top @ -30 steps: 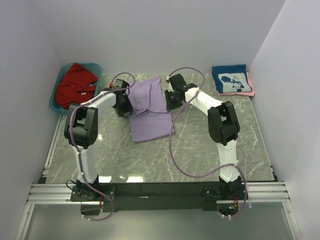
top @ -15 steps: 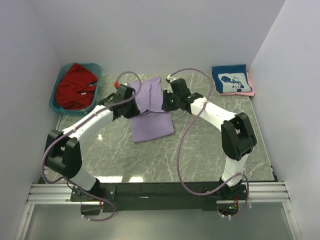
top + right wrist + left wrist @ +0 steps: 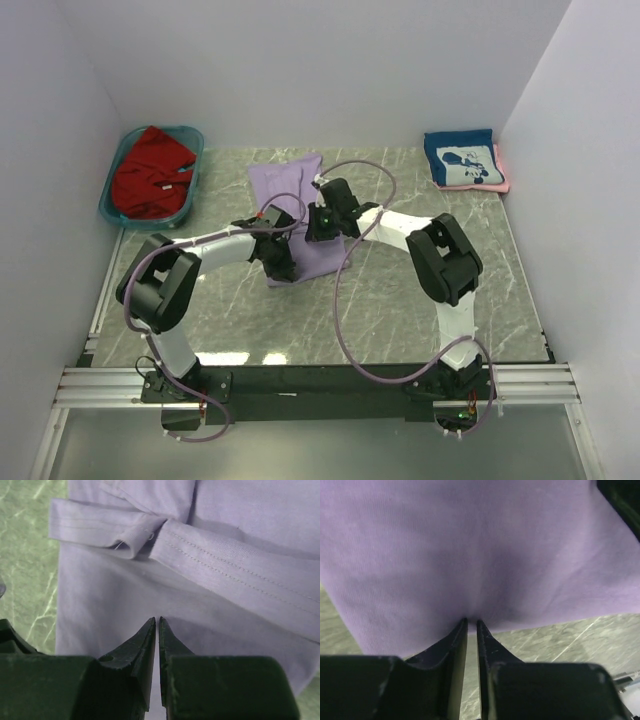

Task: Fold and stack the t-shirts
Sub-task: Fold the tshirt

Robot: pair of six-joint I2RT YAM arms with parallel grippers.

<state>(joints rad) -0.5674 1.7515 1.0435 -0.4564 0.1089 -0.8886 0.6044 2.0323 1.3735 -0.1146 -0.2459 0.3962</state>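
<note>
The lavender t-shirt [image 3: 285, 185] lies partly folded at the middle of the table, with a hemmed sleeve showing in the right wrist view [image 3: 125, 595]. My left gripper [image 3: 283, 262] is shut on its near-left edge, and the cloth fills the left wrist view [image 3: 480, 550] above the pinching tips [image 3: 472, 621]. My right gripper [image 3: 318, 225] is over the shirt's middle, its tips [image 3: 157, 620] closed just above the cloth. The red t-shirt [image 3: 150, 170] lies in the tub. The navy t-shirt [image 3: 460, 160] lies folded on the pink one [image 3: 501, 175] at the far right.
The teal plastic tub [image 3: 108, 180] stands at the far left corner. White walls close in the table on three sides. Purple cables loop from both arms over the marble tabletop [image 3: 400, 300].
Both grippers have moved toward the near side and closer together over the lavender shirt. The left went from the shirt's left edge to its near-left corner, and the right moved in over the middle.
</note>
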